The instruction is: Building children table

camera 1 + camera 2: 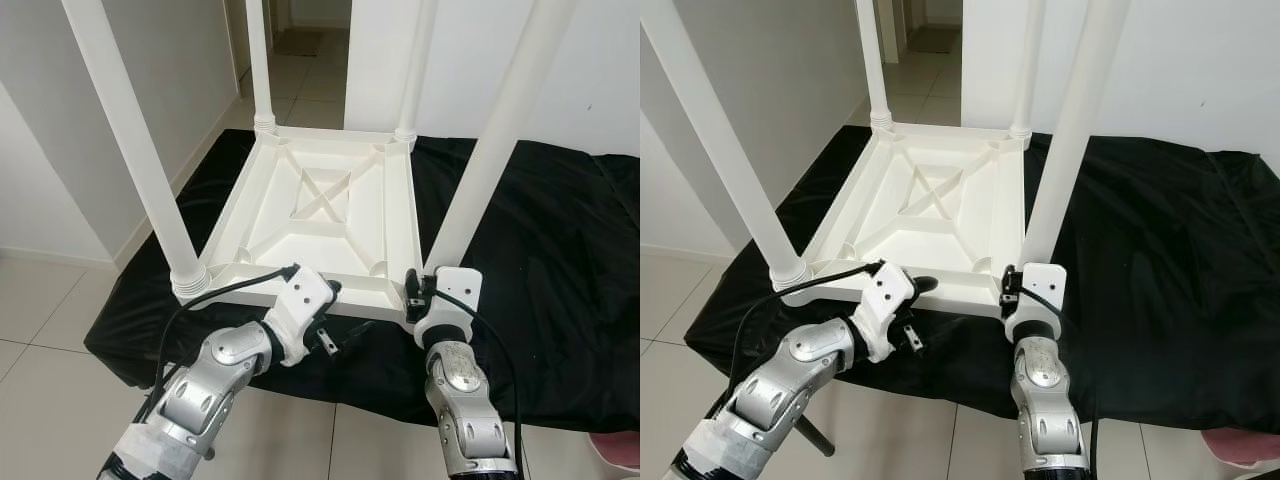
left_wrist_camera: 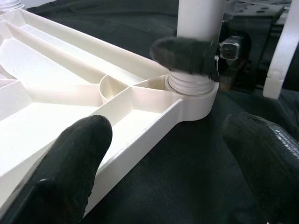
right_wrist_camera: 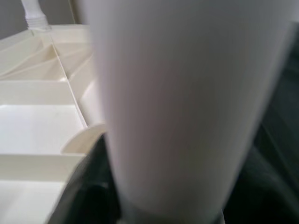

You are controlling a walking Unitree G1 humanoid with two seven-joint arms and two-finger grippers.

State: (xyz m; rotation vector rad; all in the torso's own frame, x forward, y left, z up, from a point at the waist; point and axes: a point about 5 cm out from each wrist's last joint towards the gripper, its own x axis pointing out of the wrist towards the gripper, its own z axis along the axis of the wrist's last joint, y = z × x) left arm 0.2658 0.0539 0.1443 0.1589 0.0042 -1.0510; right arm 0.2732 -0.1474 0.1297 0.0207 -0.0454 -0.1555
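One white tabletop (image 1: 330, 215) lies upside down on one black cloth (image 1: 560, 270). Four white legs (image 1: 135, 150) stand up from its corners. Two silver arms reach in, each ending in one pincer: left pincer (image 1: 335, 315), right pincer (image 1: 418, 295).

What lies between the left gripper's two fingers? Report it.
The near rim of the upturned tabletop: the left gripper straddles it, black cloth beneath, seen in the left wrist view.

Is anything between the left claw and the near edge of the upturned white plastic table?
Nothing visible. The left claw is open and straddles the near rim of the upturned white plastic table, one finger over its ribbed underside, the other over the black cloth. The right claw is at the near right leg, off to the side.
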